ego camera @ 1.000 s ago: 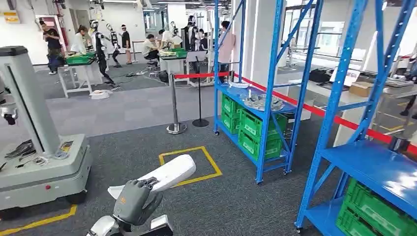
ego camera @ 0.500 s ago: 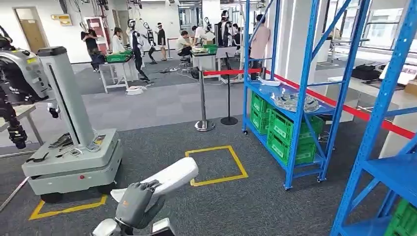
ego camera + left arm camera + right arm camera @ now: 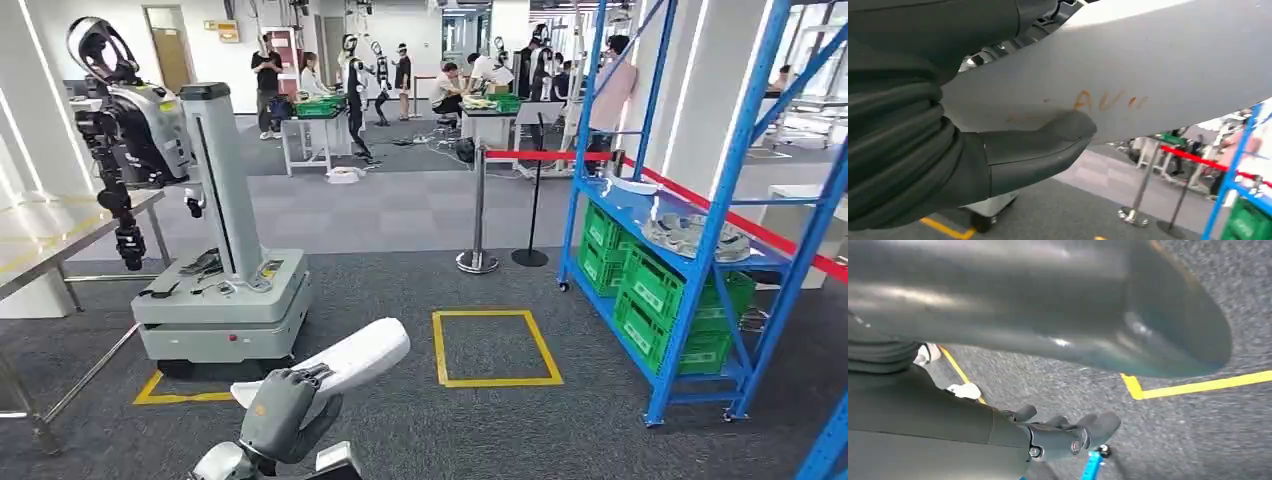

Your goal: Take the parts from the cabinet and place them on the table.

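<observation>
Head view shows our left hand [image 3: 283, 413] low in front of us, fingers [image 3: 300, 377] grasping a white part [image 3: 345, 362] over the grey carpet. Our right hand [image 3: 1058, 432] hangs above the floor with fingers spread, released. We see a metal table [image 3: 60, 235] at far left, a grey wheeled robot [image 3: 215, 290] beside it, and a blue rack [image 3: 700, 250] at right.

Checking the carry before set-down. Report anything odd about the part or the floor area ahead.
Nothing looks damaged or spilled. The white part lies tilted in the left hand, its far end higher. Faint orange marks show on its surface, too blurred to read.
</observation>
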Controlling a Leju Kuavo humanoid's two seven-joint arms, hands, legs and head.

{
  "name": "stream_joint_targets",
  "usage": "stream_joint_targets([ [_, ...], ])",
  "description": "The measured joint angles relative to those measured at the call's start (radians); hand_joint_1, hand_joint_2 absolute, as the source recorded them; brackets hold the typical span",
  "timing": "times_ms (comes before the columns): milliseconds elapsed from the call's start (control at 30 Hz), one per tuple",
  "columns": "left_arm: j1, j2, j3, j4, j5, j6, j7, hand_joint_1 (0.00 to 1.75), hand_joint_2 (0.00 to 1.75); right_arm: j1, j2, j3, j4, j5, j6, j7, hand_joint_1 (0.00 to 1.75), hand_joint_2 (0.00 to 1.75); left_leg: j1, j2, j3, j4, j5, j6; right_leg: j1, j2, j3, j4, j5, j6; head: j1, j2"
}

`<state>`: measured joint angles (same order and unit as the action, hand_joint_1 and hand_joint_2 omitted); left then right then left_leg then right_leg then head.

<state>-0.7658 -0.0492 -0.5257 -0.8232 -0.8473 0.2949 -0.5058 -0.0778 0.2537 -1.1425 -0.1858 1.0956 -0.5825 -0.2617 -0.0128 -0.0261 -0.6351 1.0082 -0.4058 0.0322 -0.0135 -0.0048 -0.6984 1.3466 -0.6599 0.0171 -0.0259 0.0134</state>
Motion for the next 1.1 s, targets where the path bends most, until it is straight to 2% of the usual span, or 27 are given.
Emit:
stream_joint_targets([
  [33, 0.002, 0.0, 0.0, 0.0, 0.0, 0.0, 0.0, 1.75, 1.75, 0.0, 0.0, 0.0, 0.0, 0.0, 0.0, 0.0, 0.0, 0.0, 0.005, -0.013, 0.001, 0.005, -0.004, -0.005, -0.004, 0.0, -0.01, -0.016, 0.036, 0.005, -0.001, 0.0],
  [67, 0.002, 0.0, 0.0, 0.002, -0.001, 0.0, 0.001, 1.75, 1.75, 0.003, -0.002, 0.0, 0.0, 0.0, 0.0, 0.0, 0.0, 0.0, 0.011, -0.028, 0.001, 0.012, -0.01, -0.011, -0.007, 0.001, 0.005, -0.082, 0.094, 0.011, 0.0, 0.0],
  [100, 0.001, 0.0, 0.0, 0.001, -0.001, 0.0, 0.001, 1.75, 1.75, 0.003, -0.003, 0.0, 0.0, 0.0, 0.0, 0.0, 0.0, 0.0, 0.017, -0.04, 0.001, 0.023, -0.016, -0.019, -0.013, 0.008, 0.037, -0.167, 0.15, 0.018, 0.0, 0.0],
  [133, 0.001, -0.001, 0.0, 0.001, -0.001, 0.0, 0.001, 1.75, 1.75, 0.003, -0.003, 0.0, 0.0, 0.0, 0.0, -0.001, 0.0, 0.0, 0.023, -0.051, 0.0, 0.035, -0.025, -0.028, -0.022, 0.026, 0.07, -0.251, 0.191, 0.026, 0.0, 0.0],
  [167, 0.001, -0.001, 0.0, 0.001, -0.001, -0.001, 0.001, 1.75, 1.75, 0.003, -0.003, 0.0, 0.001, 0.0, 0.002, -0.001, 0.0, 0.0, 0.022, -0.06, -0.006, 0.043, -0.03, -0.037, -0.022, 0.064, 0.077, -0.263, 0.161, 0.032, 0.0, 0.0],
  [200, 0.001, -0.001, 0.0, 0.0, -0.002, -0.001, 0.003, 1.75, 1.75, 0.0, -0.002, 0.0, 0.001, 0.0, 0.002, -0.003, 0.0, 0.0, 0.02, -0.07, -0.014, 0.052, -0.034, -0.045, -0.022, 0.062, 0.081, -0.27, 0.166, 0.012, 0.0, 0.0],
  [300, 0.003, 0.004, 0.0, 0.0, -0.002, -0.002, 0.002, 1.75, 1.75, -0.004, -0.003, 0.0, 0.001, 0.0, 0.001, -0.008, 0.0, 0.0, 0.023, -0.089, -0.017, 0.036, -0.024, -0.062, -0.016, 0.038, 0.083, -0.271, 0.168, -0.014, -0.003, 0.0],
  [333, 0.005, 0.007, 0.001, -0.001, -0.002, -0.002, 0.002, 1.75, 1.75, -0.004, -0.003, 0.0, 0.001, 0.0, 0.001, -0.01, 0.0, 0.0, 0.023, -0.069, -0.022, 0.042, -0.027, -0.064, -0.021, 0.027, 0.085, -0.275, 0.171, -0.023, -0.003, 0.0],
  [367, 0.004, 0.009, 0.001, -0.001, -0.002, -0.002, 0.002, 1.75, 1.75, -0.004, -0.004, 0.0, 0.001, 0.0, 0.001, -0.011, 0.0, 0.0, 0.017, -0.022, -0.032, 0.07, -0.046, -0.068, -0.02, 0.022, 0.087, -0.277, 0.17, -0.031, -0.006, 0.0],
  [400, 0.003, 0.009, 0.001, -0.002, -0.002, -0.002, 0.002, 1.75, 1.75, -0.003, -0.004, 0.0, 0.001, 0.0, 0.001, -0.011, 0.0, 0.0, 0.017, 0.001, -0.059, 0.127, -0.079, -0.072, -0.018, 0.015, 0.088, -0.277, 0.169, -0.034, -0.006, 0.0],
  [467, 0.007, 0.009, 0.001, -0.001, -0.002, -0.002, 0.002, 1.75, 1.75, 0.001, -0.004, -0.001, 0.001, 0.0, 0.001, -0.011, 0.0, 0.0, 0.018, 0.017, -0.135, 0.284, -0.148, -0.075, -0.014, -0.006, 0.089, -0.277, 0.166, -0.038, -0.006, 0.0],
  [500, 0.01, 0.009, 0.001, -0.001, -0.002, -0.002, 0.002, 1.75, 1.75, 0.002, -0.004, -0.001, 0.001, 0.0, 0.001, -0.011, 0.0, 0.0, 0.018, 0.019, -0.161, 0.338, -0.162, -0.075, -0.012, -0.017, 0.089, -0.277, 0.164, -0.041, -0.006, 0.0],
  [533, 0.014, 0.009, 0.001, -0.001, -0.002, -0.002, 0.002, 1.75, 1.75, 0.002, -0.005, -0.001, 0.001, 0.0, 0.001, -0.011, 0.0, 0.0, 0.018, 0.02, -0.161, 0.338, -0.15, -0.073, -0.011, -0.027, 0.091, -0.277, 0.163, -0.041, -0.006, 0.0],
  [567, 0.015, 0.009, 0.001, -0.001, -0.002, -0.002, 0.002, 1.75, 1.75, 0.002, -0.005, -0.001, 0.001, 0.0, 0.001, -0.011, 0.0, 0.0, 0.017, 0.021, -0.139, 0.297, -0.12, -0.069, -0.009, -0.035, 0.094, -0.277, 0.16, -0.042, -0.006, 0.0],
  [600, 0.014, 0.009, 0.001, -0.001, -0.002, -0.002, 0.002, 1.75, 1.75, 0.001, -0.005, -0.001, 0.001, 0.0, 0.001, -0.011, 0.0, 0.0, 0.016, 0.025, -0.095, 0.22, -0.077, -0.062, -0.007, -0.044, 0.099, -0.277, 0.158, -0.042, -0.006, 0.0],
  [633, 0.012, 0.01, 0.001, -0.002, -0.002, -0.001, 0.002, 1.75, 1.75, 0.001, -0.005, -0.001, 0.001, 0.0, 0.001, -0.011, 0.0, 0.0, 0.011, 0.043, -0.047, 0.129, -0.037, -0.052, -0.006, -0.052, 0.105, -0.277, 0.154, -0.041, -0.006, 0.0],
  [667, 0.009, 0.01, 0.001, -0.003, -0.002, -0.001, 0.003, 1.75, 1.75, 0.002, -0.004, -0.001, 0.001, 0.0, 0.001, -0.011, 0.0, 0.0, 0.0, 0.086, -0.012, 0.053, -0.03, -0.04, -0.005, -0.062, 0.111, -0.278, 0.15, -0.038, -0.006, 0.0],
  [700, 0.006, 0.009, 0.001, -0.003, -0.002, -0.002, 0.003, 1.75, 1.75, 0.002, -0.003, -0.001, 0.001, 0.0, 0.001, -0.011, 0.0, 0.0, -0.013, 0.113, 0.005, 0.041, -0.042, -0.031, 0.004, -0.072, 0.112, -0.278, 0.146, -0.032, -0.006, 0.0],
  [800, 0.01, 0.012, 0.001, -0.004, -0.001, -0.002, 0.003, 1.75, 1.75, 0.001, -0.003, -0.001, 0.001, 0.0, 0.003, -0.011, 0.0, 0.0, -0.013, 0.074, 0.001, 0.039, -0.039, -0.029, 0.002, -0.102, 0.127, -0.292, 0.145, -0.02, -0.005, 0.0],
  [833, 0.012, 0.014, 0.002, -0.005, -0.001, -0.002, 0.003, 1.75, 1.75, -0.001, -0.003, -0.001, 0.001, 0.0, 0.003, -0.011, 0.0, 0.0, -0.003, 0.059, 0.012, 0.026, -0.033, -0.022, 0.008, -0.114, 0.135, -0.294, 0.139, -0.012, -0.005, 0.0],
  [867, 0.014, 0.015, 0.003, -0.008, -0.001, -0.001, 0.003, 1.75, 1.75, -0.001, -0.004, -0.001, 0.001, 0.0, 0.004, -0.011, 0.0, 0.0, 0.003, 0.049, 0.019, 0.018, -0.03, -0.021, 0.0, -0.076, 0.132, -0.279, 0.131, -0.006, -0.004, 0.0],
  [900, 0.011, 0.015, 0.006, -0.01, 0.001, 0.0, 0.005, 1.75, 1.75, -0.002, -0.005, -0.001, 0.001, 0.0, 0.004, -0.011, 0.0, 0.0, 0.007, 0.041, 0.019, 0.018, -0.029, -0.013, 0.0, -0.033, 0.109, -0.235, 0.104, -0.004, -0.004, 0.0],
  [933, 0.012, 0.013, 0.006, -0.011, 0.001, 0.001, 0.006, 1.75, 1.75, -0.001, -0.005, -0.001, 0.001, 0.001, 0.006, -0.011, 0.0, 0.0, 0.008, 0.032, 0.019, 0.018, -0.03, -0.009, -0.001, -0.011, 0.072, -0.164, 0.072, -0.002, -0.003, 0.0],
  [1000, 0.026, 0.013, 0.006, -0.012, -0.002, 0.001, 0.01, 1.75, 1.75, 0.002, -0.006, -0.001, 0.001, 0.008, 0.005, -0.009, 0.0, 0.0, 0.007, 0.006, 0.019, 0.019, -0.032, -0.005, -0.003, -0.001, -0.014, -0.015, 0.023, 0.003, -0.003, 0.0],
  [1033, 0.033, 0.014, 0.006, -0.013, -0.005, 0.001, 0.013, 1.75, 1.75, 0.003, -0.006, -0.001, 0.001, 0.013, 0.005, -0.008, 0.0, 0.0, 0.007, -0.008, 0.019, 0.021, -0.032, -0.005, -0.003, -0.001, -0.034, 0.007, 0.033, 0.004, -0.003, 0.0],
  [1067, 0.039, 0.015, 0.007, -0.013, -0.009, 0.001, 0.017, 1.75, 1.75, 0.004, -0.006, 0.0, 0.001, 0.018, 0.005, -0.007, 0.0, 0.0, 0.008, -0.021, 0.019, 0.023, -0.034, -0.007, -0.004, -0.001, -0.029, -0.02, 0.065, 0.005, -0.003, 0.0],
  [1100, 0.043, 0.016, 0.008, -0.016, -0.013, 0.001, 0.019, 1.75, 1.75, 0.005, -0.006, 0.0, 0.001, 0.023, 0.004, -0.006, 0.0, 0.0, 0.01, -0.036, 0.019, 0.026, -0.035, -0.01, -0.006, 0.002, -0.004, -0.089, 0.113, 0.005, -0.003, 0.0],
])
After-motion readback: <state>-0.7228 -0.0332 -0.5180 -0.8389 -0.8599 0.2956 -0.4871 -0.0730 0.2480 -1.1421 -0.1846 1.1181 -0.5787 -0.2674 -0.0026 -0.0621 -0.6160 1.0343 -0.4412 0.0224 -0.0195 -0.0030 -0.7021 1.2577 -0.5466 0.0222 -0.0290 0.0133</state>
